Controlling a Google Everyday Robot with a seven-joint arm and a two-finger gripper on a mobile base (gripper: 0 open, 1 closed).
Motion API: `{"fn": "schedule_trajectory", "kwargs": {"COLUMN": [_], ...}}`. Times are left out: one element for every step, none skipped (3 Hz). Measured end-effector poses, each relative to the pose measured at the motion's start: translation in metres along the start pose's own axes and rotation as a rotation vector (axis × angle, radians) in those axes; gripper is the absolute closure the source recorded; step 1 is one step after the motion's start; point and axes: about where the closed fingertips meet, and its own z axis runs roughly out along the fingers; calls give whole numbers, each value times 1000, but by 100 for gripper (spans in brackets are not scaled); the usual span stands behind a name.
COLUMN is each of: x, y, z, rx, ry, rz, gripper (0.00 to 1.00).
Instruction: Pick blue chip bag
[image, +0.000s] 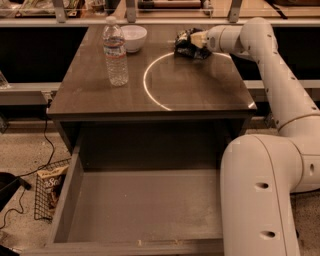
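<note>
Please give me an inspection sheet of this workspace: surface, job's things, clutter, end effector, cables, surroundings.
Surface: brown table top with a bright ring of light on it; the drawer below it is pulled open.
Job's things: blue chip bag lies at the far right of the top.
Clutter: water bottle upright at the left; white bowl just behind it.
Grippers: end effector at the bag's right edge, with the arm reaching in from the right.
Cables: one dark cable runs down to the floor at the left.
Surroundings: wire basket on the floor left of the drawer, with a tan snack bag in it.
</note>
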Motion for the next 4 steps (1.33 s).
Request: {"fn": "schedule_trajectory", "kwargs": {"x": [1, 3, 4, 4], "y": [2, 4, 6, 6], "z": [3, 6, 8, 8], "rx": [-4, -8, -11, -11], "ry": [2, 4, 6, 6], "rz": [1, 2, 3, 3], "gripper": [31, 8, 0, 0]}}
